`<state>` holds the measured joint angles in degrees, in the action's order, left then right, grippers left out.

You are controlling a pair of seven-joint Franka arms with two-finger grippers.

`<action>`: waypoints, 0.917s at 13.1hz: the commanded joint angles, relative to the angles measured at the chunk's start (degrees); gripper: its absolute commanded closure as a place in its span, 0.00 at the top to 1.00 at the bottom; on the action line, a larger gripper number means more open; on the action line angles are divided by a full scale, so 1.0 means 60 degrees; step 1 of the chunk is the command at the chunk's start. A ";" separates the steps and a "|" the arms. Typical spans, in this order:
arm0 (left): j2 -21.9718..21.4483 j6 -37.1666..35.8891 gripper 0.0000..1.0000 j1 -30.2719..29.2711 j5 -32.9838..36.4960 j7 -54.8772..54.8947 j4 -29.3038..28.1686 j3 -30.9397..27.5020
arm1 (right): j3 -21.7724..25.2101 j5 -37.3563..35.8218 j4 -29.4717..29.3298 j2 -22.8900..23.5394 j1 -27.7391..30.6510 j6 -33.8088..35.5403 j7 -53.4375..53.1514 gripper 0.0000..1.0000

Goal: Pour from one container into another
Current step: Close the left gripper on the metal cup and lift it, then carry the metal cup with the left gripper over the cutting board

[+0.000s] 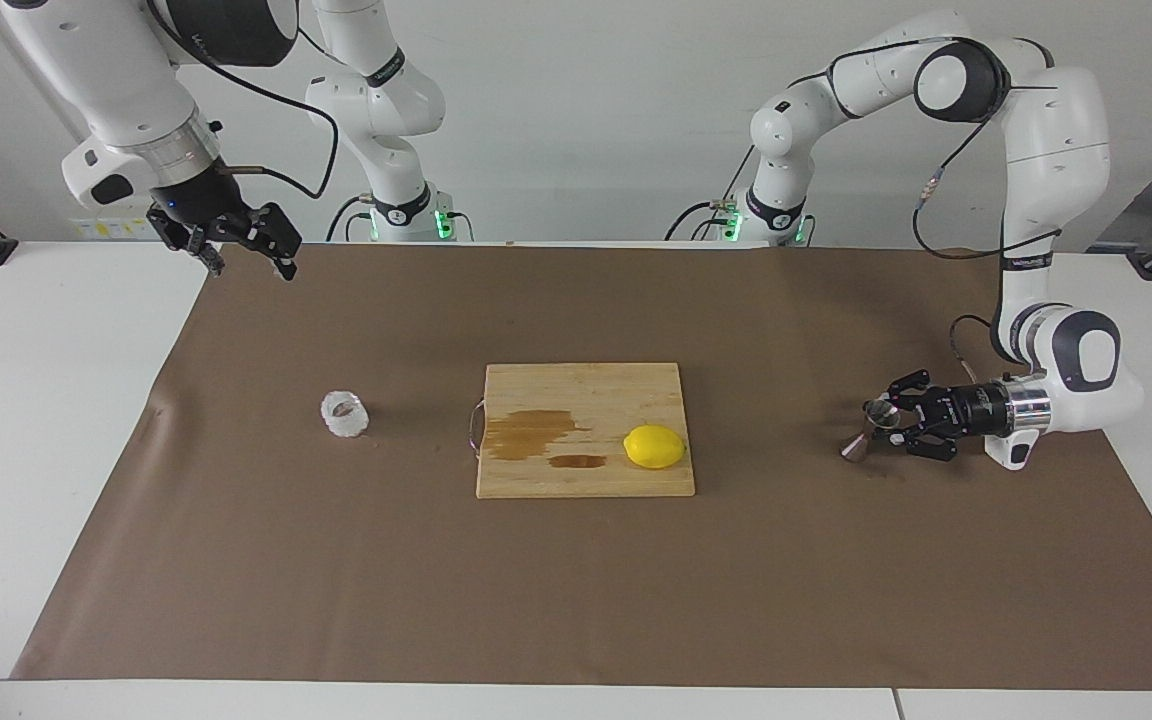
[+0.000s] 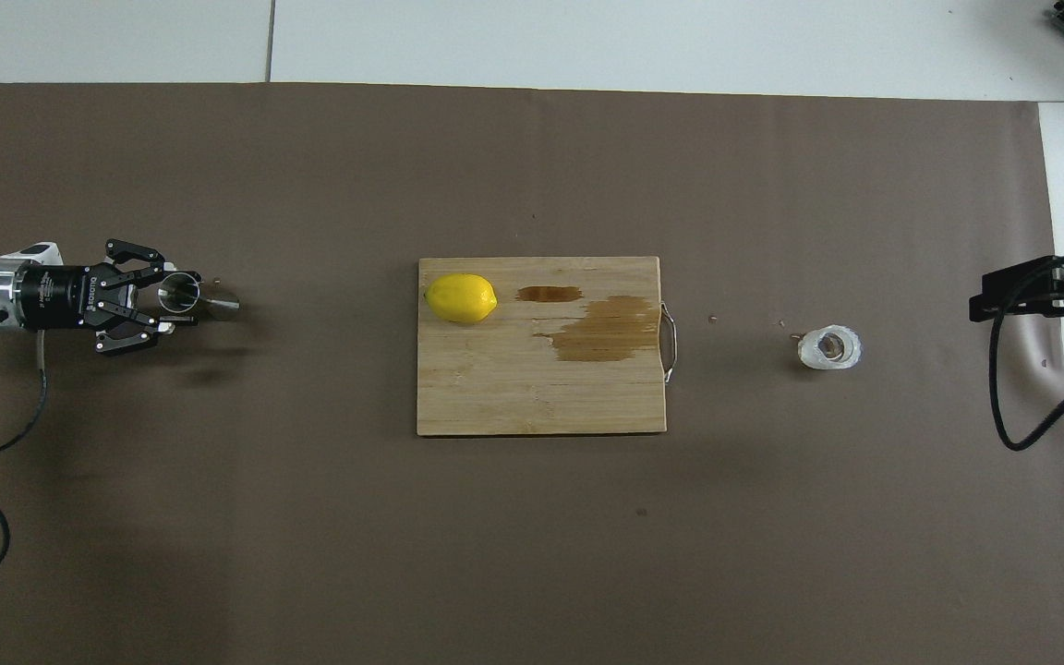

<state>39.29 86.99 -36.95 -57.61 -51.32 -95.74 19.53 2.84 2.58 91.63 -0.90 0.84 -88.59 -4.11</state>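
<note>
The small steel jigger (image 1: pixel 864 432) (image 2: pixel 192 296) stands on the brown mat at the left arm's end of the table. My left gripper (image 1: pixel 881 424) (image 2: pixel 181 296) lies level just above the mat and is shut on the jigger at its waist. The squat clear glass cup (image 1: pixel 344 414) (image 2: pixel 828 348) stands alone on the mat toward the right arm's end. My right gripper (image 1: pixel 238 248) (image 2: pixel 1035 294) waits, open, high over the mat's edge at that end, well apart from the cup.
A wooden cutting board (image 1: pixel 586 385) (image 2: pixel 513 388) lies at the middle of the mat, with a wire handle on its cup side and dark wet stains (image 1: pixel 528 432). A yellow lemon (image 1: pixel 654 446) (image 2: pixel 461 297) rests on the board.
</note>
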 commanded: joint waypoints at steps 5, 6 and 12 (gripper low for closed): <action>-0.0117 -0.0466 0.02 0.0297 0.0007 -0.0367 0.0004 0.0319 | -0.0035 -0.0078 0.0212 -0.0201 0.0022 0.0058 -0.0136 1.00; -0.0132 -0.0466 0.00 0.0414 -0.0008 -0.0338 0.0019 0.0392 | -0.0035 -0.0063 0.0212 -0.0201 0.0022 0.0058 -0.0121 1.00; -0.0629 -0.0305 0.00 0.1380 -0.0650 -0.0323 -0.0098 0.0861 | -0.0035 -0.0078 0.0212 -0.0201 0.0022 0.0058 -0.0136 1.00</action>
<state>38.11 85.33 -31.35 -59.34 -52.42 -95.49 25.64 2.84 2.58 91.63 -0.90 0.84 -88.59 -4.11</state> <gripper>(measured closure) 0.555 0.000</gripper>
